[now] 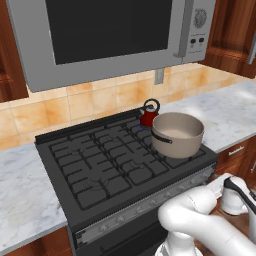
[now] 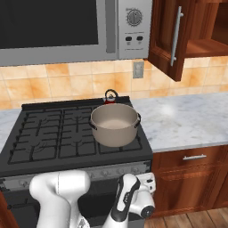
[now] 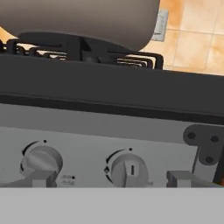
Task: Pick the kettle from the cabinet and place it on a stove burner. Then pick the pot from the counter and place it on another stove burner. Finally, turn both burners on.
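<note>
Gripper (image 3: 107, 179) fingers (image 3: 181, 178) spread wide, nothing held, low at stove front. Grey knob (image 3: 128, 168) sits btwn tips, apart. Above: wide taupe pot (image 1: 177, 134) on front-right burner (image 1: 186, 159); small dark-red kettle (image 1: 149, 114) just behind, rear burner.

Even, bright rendered light, sharp throughout, with soft glare on the counter (image 2: 187, 118).

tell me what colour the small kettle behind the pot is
Dark red, black handle: small rounded kettle, clearest in left base view.
</note>
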Controlling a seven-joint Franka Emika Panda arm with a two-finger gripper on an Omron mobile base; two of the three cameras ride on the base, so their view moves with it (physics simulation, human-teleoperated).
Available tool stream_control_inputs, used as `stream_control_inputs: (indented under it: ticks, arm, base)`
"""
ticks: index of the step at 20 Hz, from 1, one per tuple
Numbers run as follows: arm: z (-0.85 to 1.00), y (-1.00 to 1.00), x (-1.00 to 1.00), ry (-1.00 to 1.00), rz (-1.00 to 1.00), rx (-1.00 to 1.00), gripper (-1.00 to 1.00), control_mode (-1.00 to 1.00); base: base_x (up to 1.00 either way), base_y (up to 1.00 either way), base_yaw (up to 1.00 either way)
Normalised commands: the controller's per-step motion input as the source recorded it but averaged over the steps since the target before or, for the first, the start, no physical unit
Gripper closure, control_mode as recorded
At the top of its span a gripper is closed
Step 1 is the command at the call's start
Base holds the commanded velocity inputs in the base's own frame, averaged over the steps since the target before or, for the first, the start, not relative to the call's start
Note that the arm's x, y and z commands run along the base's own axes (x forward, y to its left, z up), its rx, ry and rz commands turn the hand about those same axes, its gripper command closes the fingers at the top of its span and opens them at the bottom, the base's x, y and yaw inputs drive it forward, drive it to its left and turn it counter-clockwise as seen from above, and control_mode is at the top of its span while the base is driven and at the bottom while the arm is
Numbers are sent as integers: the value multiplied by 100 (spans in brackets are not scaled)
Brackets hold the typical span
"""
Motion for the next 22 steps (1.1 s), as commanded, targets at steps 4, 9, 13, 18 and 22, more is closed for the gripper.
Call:
stream_control_inputs:
  ticks: [4, 9, 13, 18, 22]
  arm:
    - [0, -2, 8, 4, 0, 1, -100, -100]
    - [0, 0, 11, 5, 0, 3, -100, -100]
    - [0, -3, 12, 5, -1, 5, -100, -100]
    - [0, -6, 2, 1, -3, 5, -100, -100]
    - [0, -2, 0, 0, -3, 3, -100, -100]
  base:
    - [0, 0, 0]
    - [0, 0, 0]
    - [0, 0, 0]
    - [0, 0, 0]
    - [0, 0, 0]
